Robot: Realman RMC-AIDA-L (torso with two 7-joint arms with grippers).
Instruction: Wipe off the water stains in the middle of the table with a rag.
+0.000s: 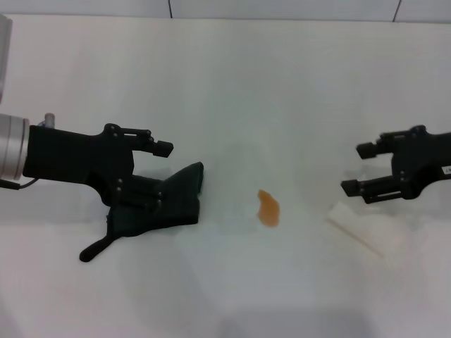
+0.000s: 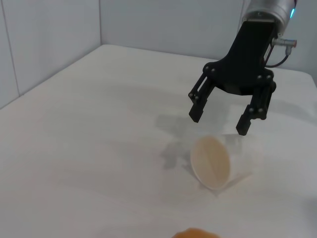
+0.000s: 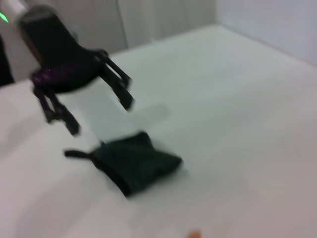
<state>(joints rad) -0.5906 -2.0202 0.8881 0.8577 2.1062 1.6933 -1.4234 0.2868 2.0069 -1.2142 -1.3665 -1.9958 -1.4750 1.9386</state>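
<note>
The white table (image 1: pixel 232 84) carries the water stain (image 1: pixel 268 208), a small orange-brown blot near its middle, with nothing covering it. The rag (image 1: pixel 173 201), a black wrinkled cloth with a narrow tail strip pointing toward the robot's left, lies flat on the table to the left of the stain and apart from it. The left gripper (image 1: pixel 158 169) is positioned above the rag with its fingers spread wide; in the right wrist view the left gripper (image 3: pixel 96 111) hangs clear of the rag (image 3: pixel 136 166) and holds nothing. The right gripper (image 1: pixel 361 169) is at the right side of the table, fingers apart and empty. In the left wrist view the right gripper (image 2: pixel 220 121) hovers just above a translucent white cup (image 2: pixel 215 163) that lies on its side with its mouth facing that camera. In the head view the cup (image 1: pixel 363 229) lies to the right of the stain, well apart from the rag.
</note>
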